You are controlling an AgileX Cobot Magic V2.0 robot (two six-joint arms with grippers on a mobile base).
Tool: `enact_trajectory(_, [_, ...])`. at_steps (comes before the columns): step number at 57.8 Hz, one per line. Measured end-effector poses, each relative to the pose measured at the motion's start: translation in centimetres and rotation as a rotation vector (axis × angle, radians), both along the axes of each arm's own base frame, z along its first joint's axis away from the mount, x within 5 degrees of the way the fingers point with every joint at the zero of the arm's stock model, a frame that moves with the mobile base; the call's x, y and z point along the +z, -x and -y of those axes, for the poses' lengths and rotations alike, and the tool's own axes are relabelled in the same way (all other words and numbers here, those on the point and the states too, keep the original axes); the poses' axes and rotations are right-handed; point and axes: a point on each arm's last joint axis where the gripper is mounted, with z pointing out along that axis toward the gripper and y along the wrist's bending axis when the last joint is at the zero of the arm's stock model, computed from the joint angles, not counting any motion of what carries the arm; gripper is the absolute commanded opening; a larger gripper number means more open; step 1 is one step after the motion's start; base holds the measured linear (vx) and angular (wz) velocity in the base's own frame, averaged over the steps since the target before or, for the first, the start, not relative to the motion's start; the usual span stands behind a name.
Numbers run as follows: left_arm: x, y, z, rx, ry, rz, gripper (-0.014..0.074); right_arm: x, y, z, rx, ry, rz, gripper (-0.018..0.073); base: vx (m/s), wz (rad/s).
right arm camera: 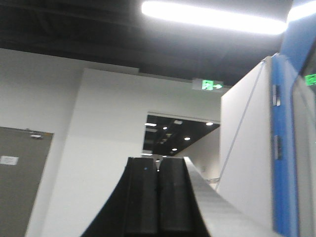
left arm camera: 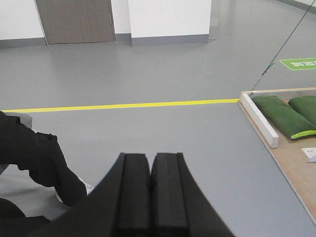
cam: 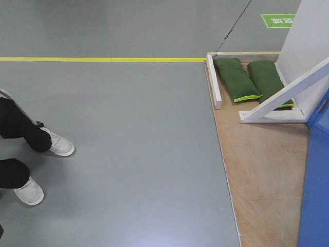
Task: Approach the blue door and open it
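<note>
Firstly, floor (cam: 128, 154): grey, crossed by a yellow line (cam: 103, 59); most of the front view is taken up by it.
Blue door (cam: 316, 180): seen only as a glossy strip at the right border of the front view, stood on the platform; its edge, fitted with metal plates, is caught in the right wrist view. No handle is shown anywhere.
Wooden platform (cam: 262, 180): laid on the floor, with the door rig carried on it.
White brace (cam: 288, 92): slanted, just beside the door.
Green sandbags (cam: 236, 77): two, laid side by side inside the frame base.
Left hand (left arm camera: 149, 192): pressed together, nothing pinched, held over the floor.
Right hand (right arm camera: 159, 197): pressed together, empty, tilted upward near the door's edge.
Progress: the approach is judged partly done, as the door is near but off to the right. Lining up, reaching the handle and opening are all left.
</note>
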Motion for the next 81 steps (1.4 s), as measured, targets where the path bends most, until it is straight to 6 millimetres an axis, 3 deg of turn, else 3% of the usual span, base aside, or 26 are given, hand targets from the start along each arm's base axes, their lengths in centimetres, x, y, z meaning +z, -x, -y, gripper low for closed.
enact_trajectory(16, [0.0,0.0,0.0,0.000,0.000,0.000,0.0073,1.0,-0.4,1.6,-0.353,-0.167,0.088,0.0012,0.00,0.00])
enact_trajectory(25, [0.0,0.0,0.0,0.000,0.000,0.000,0.0073,2.1,1.2,1.9,-0.485,-0.242,0.356,0.0012,0.00,0.00])
enact_trajectory(31, [0.0,0.0,0.0,0.000,0.000,0.000,0.0073,3.0,2.6,2.1,-0.472,-0.285,0.597,0.0012,0.00,0.00])
enact_trajectory(41, [0.0,0.0,0.0,0.000,0.000,0.000,0.0073,3.0,2.8,4.8,-0.430,-0.414,0.832,0.0012,0.00,0.00])
enact_trajectory(51, [0.0,0.0,0.0,0.000,0.000,0.000,0.0073,2.2,-0.5,9.6,-0.475,-0.510,0.763,0.0012,0.00,0.00])
enact_trajectory(61, [0.0,0.0,0.0,0.000,0.000,0.000,0.0073,2.5,-3.2,12.4,-0.515,-0.494,0.667,0.0012,0.00,0.00])
enact_trajectory(74, [0.0,0.0,0.0,0.000,0.000,0.000,0.0073,3.5,-5.1,12.8,-0.461,-0.542,0.355,0.0012,0.00,0.00])
enact_trajectory(81, [0.0,0.0,0.0,0.000,0.000,0.000,0.0073,4.1,-4.7,12.1,-0.455,-0.554,0.256,0.0012,0.00,0.00])
